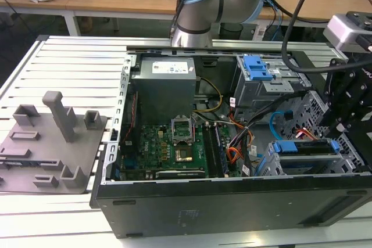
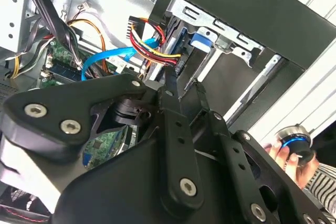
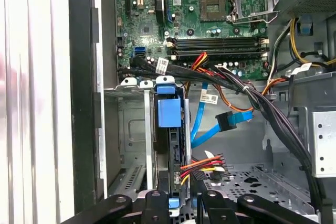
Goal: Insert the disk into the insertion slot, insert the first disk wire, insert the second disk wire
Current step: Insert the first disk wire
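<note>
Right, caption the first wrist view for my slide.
Disk seated in the insertion slot; second disk wire loops loose alongside.

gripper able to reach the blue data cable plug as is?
Probably yes. The blue data cable plug hangs free in open space beside the disk, ahead of the gripper; black cables run past it, not across.

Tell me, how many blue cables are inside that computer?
1. The flat blue cable loops between the blue drive carrier and the black wire bundle. More could hide under that bundle.

White slatted table (image 1: 70, 62), open computer case (image 1: 232, 207), grey fixture (image 1: 46, 143)
</note>
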Action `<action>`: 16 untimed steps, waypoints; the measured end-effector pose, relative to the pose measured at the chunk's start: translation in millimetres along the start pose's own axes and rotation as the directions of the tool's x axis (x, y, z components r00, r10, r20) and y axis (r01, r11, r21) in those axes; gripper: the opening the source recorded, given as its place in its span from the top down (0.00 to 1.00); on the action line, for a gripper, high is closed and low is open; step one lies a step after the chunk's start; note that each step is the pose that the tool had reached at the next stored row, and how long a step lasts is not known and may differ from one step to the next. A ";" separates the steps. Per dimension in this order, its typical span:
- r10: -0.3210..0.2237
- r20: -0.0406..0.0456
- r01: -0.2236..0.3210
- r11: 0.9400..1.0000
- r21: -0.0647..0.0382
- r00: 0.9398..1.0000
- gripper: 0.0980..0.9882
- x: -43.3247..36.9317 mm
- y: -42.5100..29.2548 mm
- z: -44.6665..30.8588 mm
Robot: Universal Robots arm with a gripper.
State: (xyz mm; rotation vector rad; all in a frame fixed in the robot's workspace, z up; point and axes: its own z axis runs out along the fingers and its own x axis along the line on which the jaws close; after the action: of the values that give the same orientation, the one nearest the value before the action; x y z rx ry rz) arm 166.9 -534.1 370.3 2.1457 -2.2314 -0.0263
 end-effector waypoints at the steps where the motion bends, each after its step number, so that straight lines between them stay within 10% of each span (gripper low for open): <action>1: 0.000 0.000 0.000 1.000 0.000 1.000 0.77 0.0 0.0 0.0; 9: 0.000 0.000 0.000 1.000 0.000 1.000 0.99 0.0 0.1 -1.0; 16: 0.000 0.000 0.000 1.000 0.000 1.000 0.99 0.8 20.6 1.3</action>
State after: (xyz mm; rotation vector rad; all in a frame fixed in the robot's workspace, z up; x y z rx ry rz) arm 146.3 -534.1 370.0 2.1456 -2.2314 -0.0263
